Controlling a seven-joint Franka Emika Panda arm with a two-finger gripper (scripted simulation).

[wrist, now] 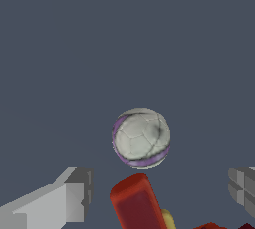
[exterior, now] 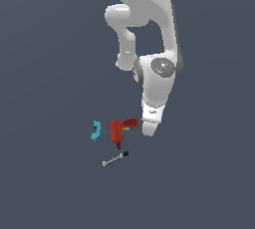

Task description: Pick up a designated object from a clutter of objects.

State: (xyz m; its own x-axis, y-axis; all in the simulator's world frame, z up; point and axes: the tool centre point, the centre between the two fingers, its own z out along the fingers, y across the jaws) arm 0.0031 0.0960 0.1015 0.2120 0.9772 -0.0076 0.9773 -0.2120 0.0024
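In the wrist view the pincer (wrist: pixel 159 195) stood wide open and held nothing. One pale finger (wrist: pixel 55 200) and the grey ridged pad of the other (wrist: pixel 242 188) sat far apart at the two sides, and neither touched anything. The whitish ball (wrist: pixel 141 137) lay on the dark tabletop (wrist: pixel 124 39) beyond the fingers. It fell roughly between their lines but clear of both tips. Its skin was grey-white with faint dark seam lines and a purplish rim along its edge. A red block (wrist: pixel 135 204), part of the red power drill (exterior: pixel 119 130), lay just beside the ball, and a small gap of tabletop showed between them.

In the exterior view the white arm (exterior: pixel 158 81) reached down to the tabletop, its lower end at about 3 o'clock from the drill. The ball could not be seen there, being hidden behind the arm. A cyan curved piece (exterior: pixel 95 131) lay at 9 o'clock from the drill, near it but apart. A black-and-grey marker pen (exterior: pixel 115 159) lay at 6 o'clock from the drill, tilted and separate.
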